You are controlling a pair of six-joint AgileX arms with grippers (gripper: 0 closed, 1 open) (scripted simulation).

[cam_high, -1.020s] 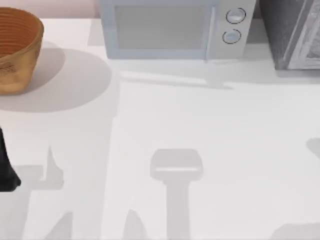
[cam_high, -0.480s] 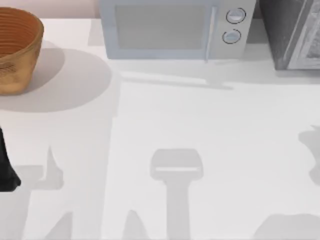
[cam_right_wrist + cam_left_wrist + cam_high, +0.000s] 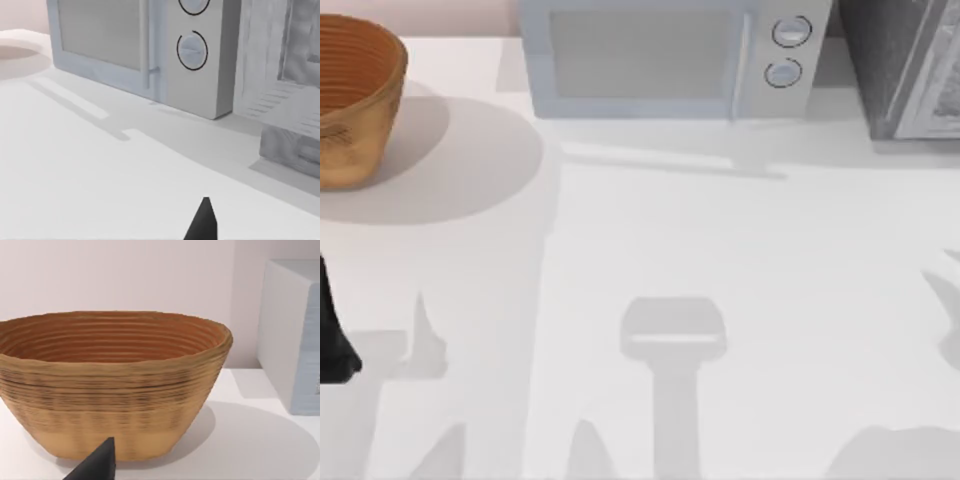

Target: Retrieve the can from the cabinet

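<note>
1. At the top view's far right corner, the cabinet (image 3: 905, 70) is standing just beside the microwave (image 3: 665, 60); the can is not visible, so I am judging it to be sitting inside, behind the cabinet front.
2. From the right wrist view, the cabinet (image 3: 285, 100) is lying ahead of the right gripper (image 3: 204, 222), past the microwave's (image 3: 150, 45) dial side. One dark fingertip is showing at the picture's edge, so I cannot tell whether the fingers are apart or together.
3. My right arm is the nearer one by far: its shadow is falling on the table (image 3: 720, 240) at the right edge, on the cabinet's side.
4. My left arm is sitting parked at the table's left edge, its gripper (image 3: 97, 465) facing the woven basket (image 3: 112, 385); one fingertip is showing, so I cannot tell its state.
5. The basket (image 3: 355, 100) is looking empty inside; the microwave door is closed.
6. I judge that the coming move is depending on reaching the cabinet's front.
</note>
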